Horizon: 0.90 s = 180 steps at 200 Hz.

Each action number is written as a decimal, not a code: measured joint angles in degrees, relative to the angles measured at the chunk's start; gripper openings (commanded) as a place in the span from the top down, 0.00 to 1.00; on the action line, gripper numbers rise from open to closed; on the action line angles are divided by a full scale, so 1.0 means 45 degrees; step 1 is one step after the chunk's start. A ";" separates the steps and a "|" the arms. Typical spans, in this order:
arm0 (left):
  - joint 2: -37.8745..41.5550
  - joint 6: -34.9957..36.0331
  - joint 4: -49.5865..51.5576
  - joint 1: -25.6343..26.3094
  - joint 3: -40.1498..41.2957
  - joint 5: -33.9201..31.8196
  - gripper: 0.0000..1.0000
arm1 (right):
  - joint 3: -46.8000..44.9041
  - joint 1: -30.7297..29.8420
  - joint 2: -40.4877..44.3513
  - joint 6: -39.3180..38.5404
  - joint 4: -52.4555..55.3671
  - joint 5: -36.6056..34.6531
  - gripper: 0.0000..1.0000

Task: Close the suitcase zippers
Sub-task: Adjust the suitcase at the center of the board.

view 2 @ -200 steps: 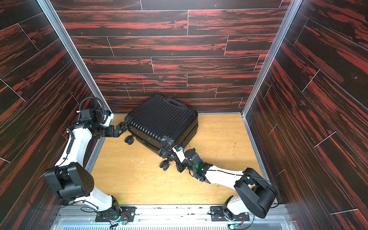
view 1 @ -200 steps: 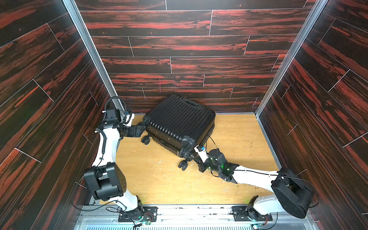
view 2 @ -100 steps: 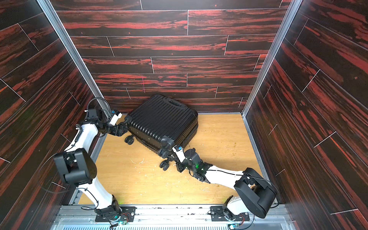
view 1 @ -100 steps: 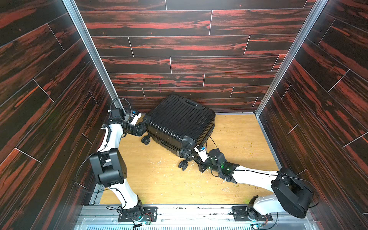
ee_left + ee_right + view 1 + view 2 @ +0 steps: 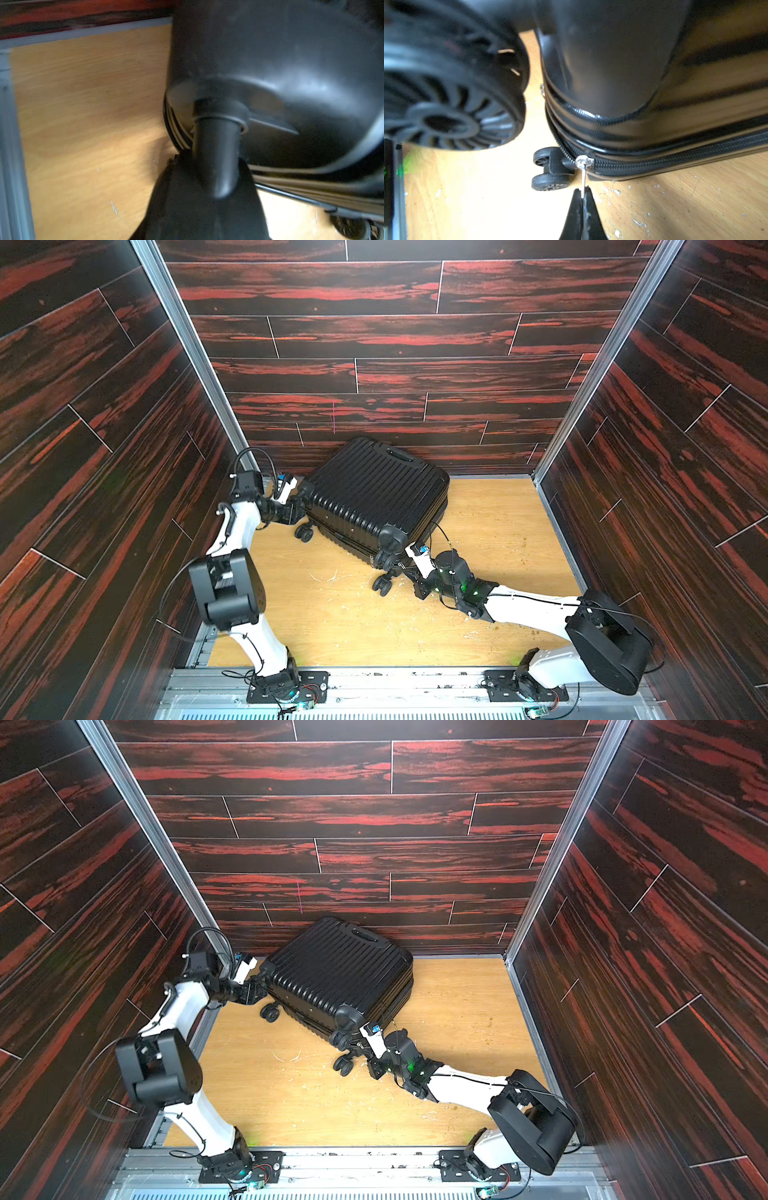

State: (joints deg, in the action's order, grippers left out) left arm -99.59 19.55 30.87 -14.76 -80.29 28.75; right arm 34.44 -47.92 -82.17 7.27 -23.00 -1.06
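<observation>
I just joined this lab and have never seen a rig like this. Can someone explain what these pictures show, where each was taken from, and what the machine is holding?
The machine is two robot arms, a left arm and a right arm. They are bolted at the near edge of a light wooden floor inside dark red walls.

The two wide pictures come from one camera head above and are nearly identical. The two close-ups come from a camera on each arm's wrist.

A black ribbed suitcase lies on the floor by the back wall. The right end effector is shut on the small metal zipper pull, beside a wheel pair. The left end effector sits at another wheel corner. Its close-up is too blurred to show whether it grips anything.
</observation>
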 measured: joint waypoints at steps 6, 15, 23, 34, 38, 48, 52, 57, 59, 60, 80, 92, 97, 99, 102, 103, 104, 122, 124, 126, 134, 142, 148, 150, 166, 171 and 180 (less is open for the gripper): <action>0.0515 -0.0466 -0.0364 0.0049 0.0631 -0.0253 0.68 | 0.0000 0.0073 0.0000 -0.0005 0.0010 0.0029 1.00; 0.1234 -0.1141 -0.0748 0.0092 0.1452 -0.0631 0.68 | 0.0005 0.0194 0.0005 -0.0049 0.0005 0.0058 1.00; 0.1899 -0.1807 -0.0991 0.0112 0.2157 -0.0976 0.68 | 0.0005 0.0350 0.0005 -0.0107 0.0015 0.0107 1.00; 0.2691 -0.2662 -0.1175 0.0102 0.2987 -0.1292 0.69 | 0.0029 0.0583 0.0000 -0.0155 0.0015 0.0175 1.00; 0.2982 -0.2982 -0.1219 0.0107 0.3283 -0.1365 0.69 | 0.0049 0.0690 0.0000 -0.0189 0.0034 0.0189 1.00; 0.3657 -0.3701 -0.1326 0.0146 0.3944 -0.1622 0.69 | 0.0117 0.0962 -0.0005 -0.0238 0.0097 0.0262 1.00; 0.3959 -0.4002 -0.1345 0.0214 0.4211 -0.1739 0.69 | 0.0151 0.1073 -0.0019 -0.0257 0.0136 0.0306 1.00; 0.4279 -0.4318 -0.1345 0.0287 0.4478 -0.1894 0.69 | 0.0189 0.1190 -0.0039 -0.0306 0.0160 0.0330 1.00; 0.4415 -0.4439 -0.1350 0.0340 0.4585 -0.1972 0.69 | 0.0204 0.1248 -0.0053 -0.0311 0.0170 0.0350 1.00; 0.4503 -0.4522 -0.1345 0.0374 0.4663 -0.2011 0.69 | 0.0214 0.1282 -0.0058 -0.0325 0.0175 0.0355 1.00; 0.5814 -0.5649 -0.1234 0.0976 0.5634 -0.2744 0.69 | 0.0359 0.1763 -0.0170 -0.0486 0.0350 0.0461 1.00; 0.6645 -0.6305 -0.1180 0.1297 0.6227 -0.3016 0.69 | 0.0457 0.2108 -0.0253 -0.0573 0.0413 0.0549 1.00; 0.7004 -0.6572 -0.1137 0.1399 0.6489 -0.3089 0.69 | 0.0510 0.2234 -0.0287 -0.0617 0.0447 0.0588 1.00; 0.7145 -0.6674 -0.1137 0.1443 0.6601 -0.3104 0.70 | 0.0529 0.2293 -0.0311 -0.0636 0.0447 0.0612 1.00; 0.7354 -0.6805 -0.1122 0.1481 0.6756 -0.3133 0.70 | 0.0559 0.2361 -0.0330 -0.0651 0.0457 0.0627 1.00; 0.7461 -0.6878 -0.1107 0.1501 0.6834 -0.3138 0.70 | 0.0573 0.2395 -0.0350 -0.0665 0.0457 0.0636 1.00; 0.7519 -0.6912 -0.1103 0.1511 0.6873 -0.3143 0.70 | 0.0578 0.2414 -0.0359 -0.0675 0.0461 0.0641 1.00; 0.8757 -0.7713 -0.0801 0.1690 0.7660 -0.3167 0.70 | 0.0787 0.2822 -0.0549 -0.0777 0.0486 0.0831 1.00; 0.8908 -0.7776 -0.0738 0.1705 0.7728 -0.3167 0.70 | 0.0811 0.2861 -0.0573 -0.0782 0.0491 0.0845 1.00; 0.9034 -0.7864 -0.0680 0.1715 0.7800 -0.3157 0.70 | 0.0835 0.2905 -0.0593 -0.0792 0.0495 0.0869 1.00; 0.9466 -0.8068 -0.0442 0.1739 0.7990 -0.3147 0.70 | 0.0918 0.3041 -0.0656 -0.0835 0.0549 0.1015 1.00; 0.9826 -0.8252 -0.0175 0.1763 0.8111 -0.3138 0.70 | 0.0962 0.3118 -0.0675 -0.0884 0.0588 0.1107 1.00; 1.0020 -0.8320 0.0019 0.1778 0.8155 -0.3118 0.70 | 0.1005 0.3152 -0.0685 -0.0923 0.0646 0.1171 1.00; 1.0083 -0.8330 0.0112 0.1783 0.8160 -0.3113 0.70 | 0.1005 0.3157 -0.0690 -0.0928 0.0661 0.1200 1.00; 1.0399 -0.8354 0.0597 0.1783 0.8170 -0.3133 0.63 | 0.1069 0.3201 -0.0753 -0.1001 0.0714 0.1360 1.00; 1.0482 -0.8344 0.0743 0.1783 0.8170 -0.3133 0.58 | 0.1098 0.3211 -0.0777 -0.1010 0.0729 0.1399 1.00; 1.0584 -0.8325 0.0937 0.1783 0.8170 -0.3143 0.51 | 0.1151 0.3230 -0.0840 -0.1015 0.0738 0.1457 1.00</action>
State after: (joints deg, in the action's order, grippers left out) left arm -51.96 -17.91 35.09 -6.74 -43.53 14.61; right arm 39.62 -33.39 -85.95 2.70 -19.68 5.50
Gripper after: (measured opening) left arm 0.476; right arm 0.047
